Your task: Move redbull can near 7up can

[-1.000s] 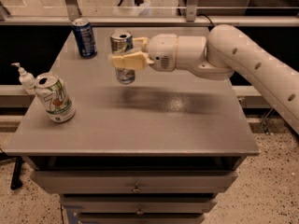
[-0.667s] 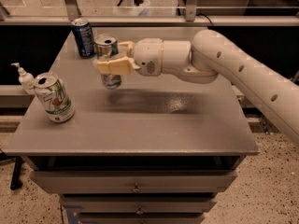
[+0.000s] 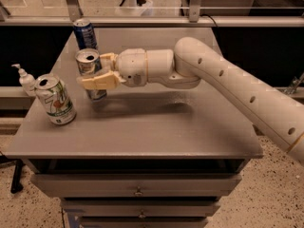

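The redbull can [image 3: 90, 66], slim and silver with blue panels, is upright in my gripper [image 3: 99, 72], which is shut on it from the right. The can's base is just at or above the grey table top [image 3: 156, 127]; I cannot tell if it touches. The 7up can [image 3: 55, 99], white and green with a large "7", stands upright at the table's left edge, a short way left of and nearer than the redbull can. My white arm reaches in from the right.
A dark blue can [image 3: 85, 33] with white lettering stands at the back left of the table. A small white pump bottle [image 3: 26, 80] stands just off the left edge, behind the 7up can. Drawers sit below the table's front edge.
My gripper has carried the redbull can left and toward the front, from the table's back middle to a spot close beside the 7up can. The other things have not moved.
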